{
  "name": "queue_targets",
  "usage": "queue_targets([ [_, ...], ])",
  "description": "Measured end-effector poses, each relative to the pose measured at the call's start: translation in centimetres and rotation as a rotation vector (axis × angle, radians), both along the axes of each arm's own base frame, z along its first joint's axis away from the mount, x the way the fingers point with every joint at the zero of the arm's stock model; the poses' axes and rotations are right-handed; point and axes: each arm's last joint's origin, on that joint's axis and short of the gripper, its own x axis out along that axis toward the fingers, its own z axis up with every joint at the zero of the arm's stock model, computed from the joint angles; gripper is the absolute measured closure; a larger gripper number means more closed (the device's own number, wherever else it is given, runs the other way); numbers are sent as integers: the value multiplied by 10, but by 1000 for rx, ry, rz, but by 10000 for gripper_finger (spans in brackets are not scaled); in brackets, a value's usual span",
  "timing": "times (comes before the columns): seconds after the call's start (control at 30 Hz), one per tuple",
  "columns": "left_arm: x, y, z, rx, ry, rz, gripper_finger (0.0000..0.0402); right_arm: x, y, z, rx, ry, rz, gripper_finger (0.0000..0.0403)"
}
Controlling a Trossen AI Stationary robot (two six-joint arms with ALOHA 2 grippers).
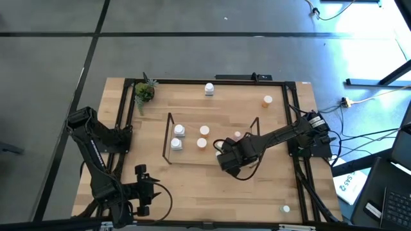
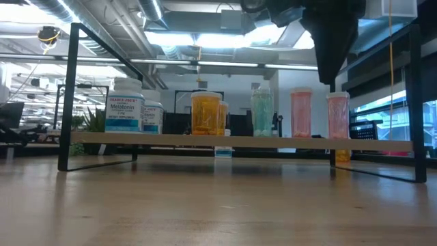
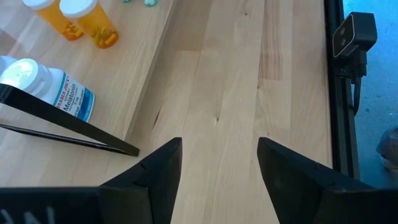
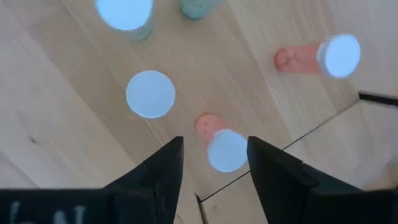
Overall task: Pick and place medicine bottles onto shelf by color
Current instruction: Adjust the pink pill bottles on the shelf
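The wire shelf (image 1: 169, 138) stands mid-table and carries two white bottles (image 1: 178, 136), two orange ones (image 1: 203, 136), teal ones (image 2: 261, 109) and three pink ones (image 2: 300, 113). My right gripper (image 4: 214, 146) is open just above the shelf's right end. Its fingers stand on either side of the white cap of one pink bottle (image 4: 227, 150), which stands upright on the wood (image 2: 338, 116). Another pink bottle (image 4: 298, 59) stands farther along. My left gripper (image 3: 219, 146) waits open and empty near the table's front left (image 1: 141, 192).
Off the shelf, a white bottle (image 1: 209, 88) and an orange one (image 1: 267, 100) stand near the far edge, and a small white-capped one (image 1: 286, 208) stands at the front right. A potted plant (image 1: 144, 92) is at the far left corner. A black frame (image 1: 212, 81) edges the table.
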Motion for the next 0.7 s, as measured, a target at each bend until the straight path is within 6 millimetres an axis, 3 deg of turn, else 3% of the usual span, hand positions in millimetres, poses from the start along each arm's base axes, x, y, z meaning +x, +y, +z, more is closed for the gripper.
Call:
queue_targets([
  [0.7, 0, 0, 0, 2, 1, -1, 198, 2, -5, 0, 14, 0, -19, 259],
])
